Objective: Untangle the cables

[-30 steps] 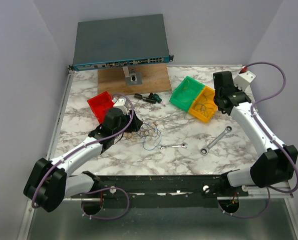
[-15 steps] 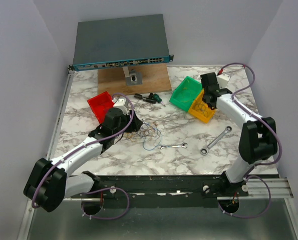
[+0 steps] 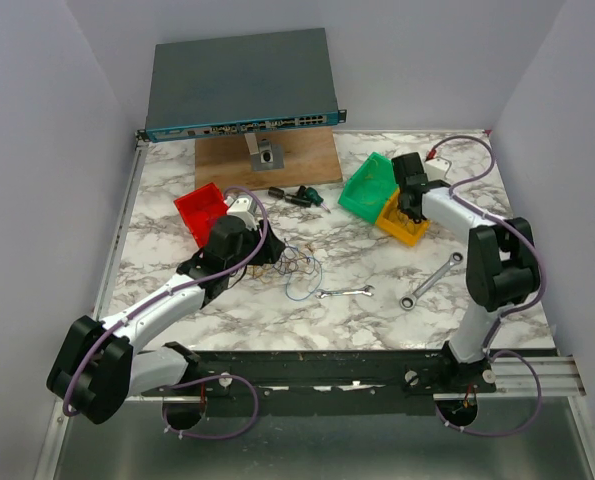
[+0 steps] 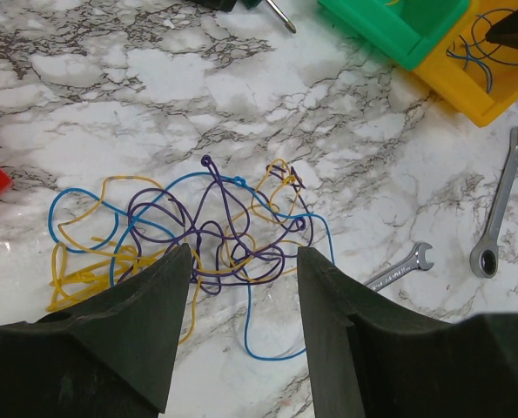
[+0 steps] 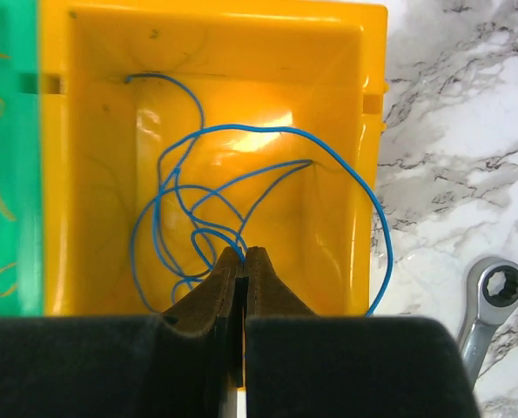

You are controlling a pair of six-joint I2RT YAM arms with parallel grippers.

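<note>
Right end effector (image 5: 243, 254) newly over yellow bin (image 5: 367, 113), green bin (image 5: 6, 131) alongside

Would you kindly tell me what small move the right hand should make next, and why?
Probably open the right hand to let go: its shut tips seem to pinch the blue cable low inside the yellow bin, where most loops already lie. One loop overhangs the rim, so it may need nudging in.

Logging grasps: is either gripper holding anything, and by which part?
Right gripper pinches the blue cable by a bunched loop, inside the yellow bin. Left gripper is open over the tangle, holding nothing.
</note>
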